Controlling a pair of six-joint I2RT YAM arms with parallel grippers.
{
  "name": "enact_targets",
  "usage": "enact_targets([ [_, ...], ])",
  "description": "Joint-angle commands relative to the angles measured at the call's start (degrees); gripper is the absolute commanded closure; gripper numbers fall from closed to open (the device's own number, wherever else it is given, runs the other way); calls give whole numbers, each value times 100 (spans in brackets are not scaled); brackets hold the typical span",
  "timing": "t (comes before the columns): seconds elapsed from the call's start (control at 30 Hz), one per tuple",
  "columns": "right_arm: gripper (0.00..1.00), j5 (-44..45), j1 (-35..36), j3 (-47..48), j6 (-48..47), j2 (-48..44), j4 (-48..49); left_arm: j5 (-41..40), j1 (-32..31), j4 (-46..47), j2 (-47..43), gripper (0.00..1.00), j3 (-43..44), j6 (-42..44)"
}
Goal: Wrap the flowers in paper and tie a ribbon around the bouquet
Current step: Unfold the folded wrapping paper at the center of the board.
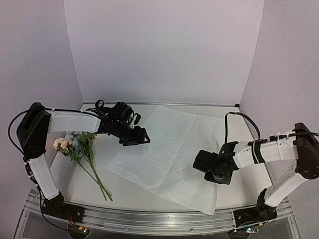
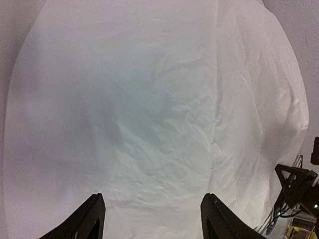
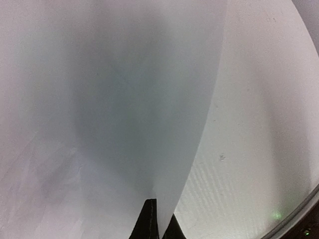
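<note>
Closest to the viewer, a metal rail (image 1: 159, 219) runs along the front edge of a white table (image 1: 75, 184), and two white and black robot arms are bolted to it, one at each end. White walls close in the back and sides. A large thin white sheet, the paper (image 1: 169, 149), lies flat near the middle of the table, turned so that one corner points to the back wall and another to the front rail. Its surface is lightly creased. The flowers (image 1: 82, 149) lie on the bare table to the left of the paper, apart from it, with pale peach and light blue blooms toward the left arm and long green stems trailing toward the front. The left arm (image 1: 70, 121) reaches across above the flowers, and the left gripper (image 2: 154, 219) sits over the paper's back-left edge with its two black fingers (image 2: 89, 219) spread wide and nothing between them. The right arm (image 1: 269, 149) reaches in from the right, and the right gripper (image 3: 158, 219) is at the paper's right edge with its fingers pressed together. Their tips meet the line of that edge, but I cannot tell whether the sheet is pinched between them.
</note>
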Motion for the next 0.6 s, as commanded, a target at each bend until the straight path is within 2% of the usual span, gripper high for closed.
enact_targets([
  [0.0,70,280,341,-137,323,-138,671,-9,-315,238,-320,32,-574,-343],
  [0.13,28,288,223,-695,-427,-729,689,-207,-329,174,-415,32,-911,-429],
  [0.23,9,-838,-517,-1021,-938,-1008,730,-466,-309,37,-439,32,-1018,-371],
  [0.37,2,-2589,-1783,-1042,-1667,-918,994,-604,-188,-68,-300,32,-1043,-293],
  [0.53,2,-3222,-2608,-784,-2261,-838,1022,-746,134,-205,44,33,-1029,-129],
  [0.57,5,-3258,-2702,-739,-2336,-833,1016,-745,207,-210,113,33,-1027,-89],
])
